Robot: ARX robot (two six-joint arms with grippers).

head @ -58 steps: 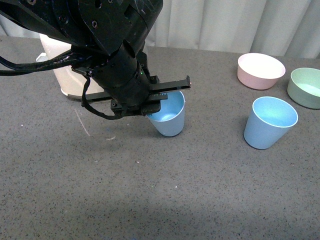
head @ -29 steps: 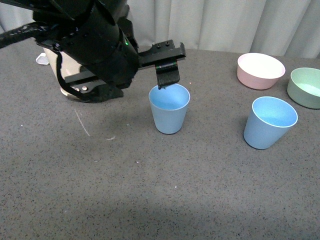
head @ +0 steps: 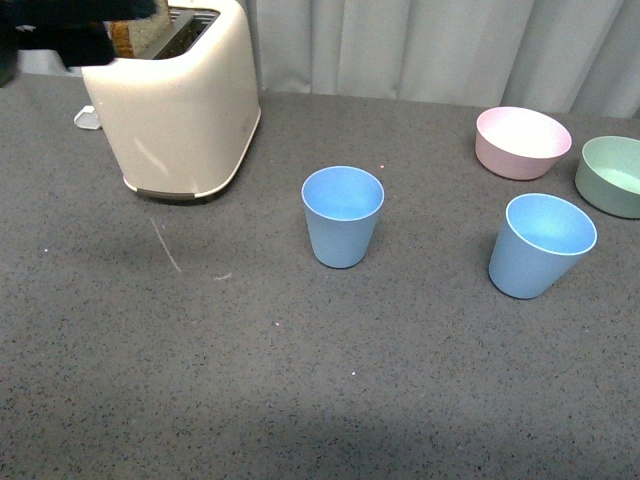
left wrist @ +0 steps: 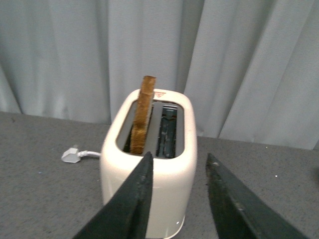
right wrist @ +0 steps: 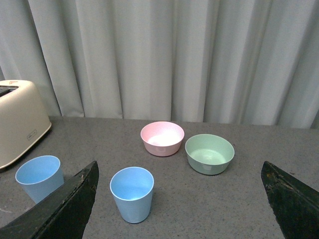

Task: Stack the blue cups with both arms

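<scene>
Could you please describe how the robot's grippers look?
The left gripper has two matte black fingers, flat blades tapering to narrow tips. The right gripper has the same black tapered fingers. No cables or markings show. Of the left arm only a black blur shows.

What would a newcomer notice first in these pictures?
The middle blue cup and the right blue cup stand upright and apart on the grey table. A cream toaster holding a toast slice sits back left; a pink bowl and green bowl back right.
</scene>
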